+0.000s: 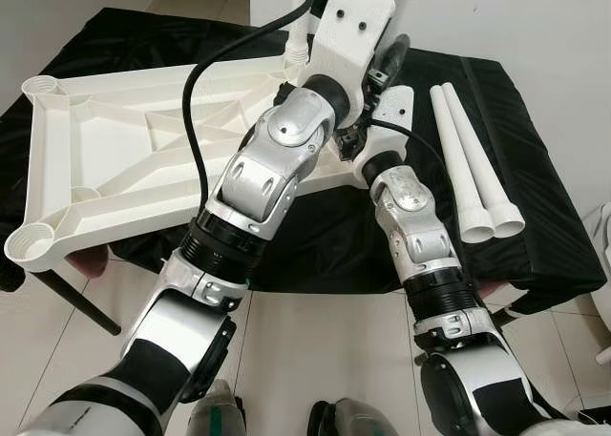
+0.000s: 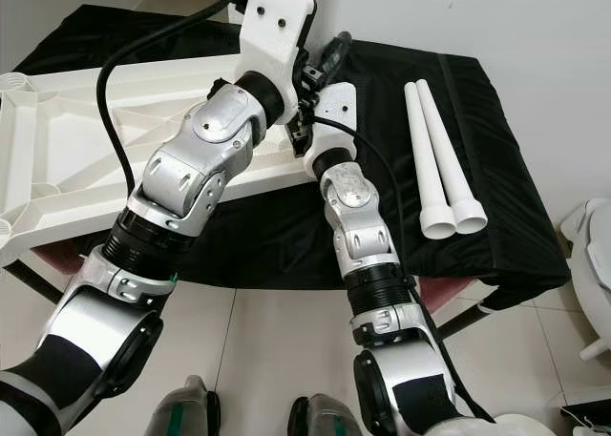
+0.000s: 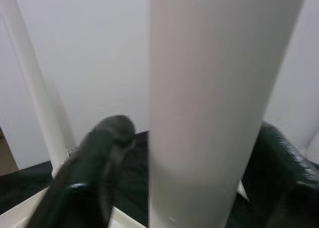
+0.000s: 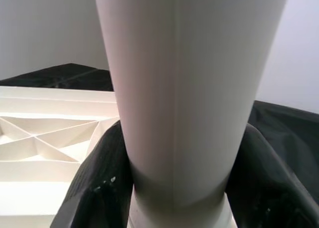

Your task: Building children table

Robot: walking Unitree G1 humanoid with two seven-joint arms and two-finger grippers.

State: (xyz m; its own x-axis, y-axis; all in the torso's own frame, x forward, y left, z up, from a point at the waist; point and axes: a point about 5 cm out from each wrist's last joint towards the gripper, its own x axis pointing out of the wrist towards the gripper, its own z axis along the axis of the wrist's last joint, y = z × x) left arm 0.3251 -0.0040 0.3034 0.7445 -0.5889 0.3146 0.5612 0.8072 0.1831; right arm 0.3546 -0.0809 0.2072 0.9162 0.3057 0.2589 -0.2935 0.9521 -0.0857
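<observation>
The right (image 4: 174, 188) gripper clamped one white leg (image 4: 184, 88) upright, the left open around it, at the upturned tabletop's (image 1: 105, 169) center-frame corner; two spare legs (image 1: 473, 169) lay unfitted at right.

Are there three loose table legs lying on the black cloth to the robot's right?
No, just two white legs lie side by side on the black cloth, flared ends toward the robot.

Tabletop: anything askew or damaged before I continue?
Nothing damaged. The tabletop lies upside down, overhanging the black cloth. Two spare legs lie side by side. The right tool grips one upright leg; the left is open around it.
</observation>
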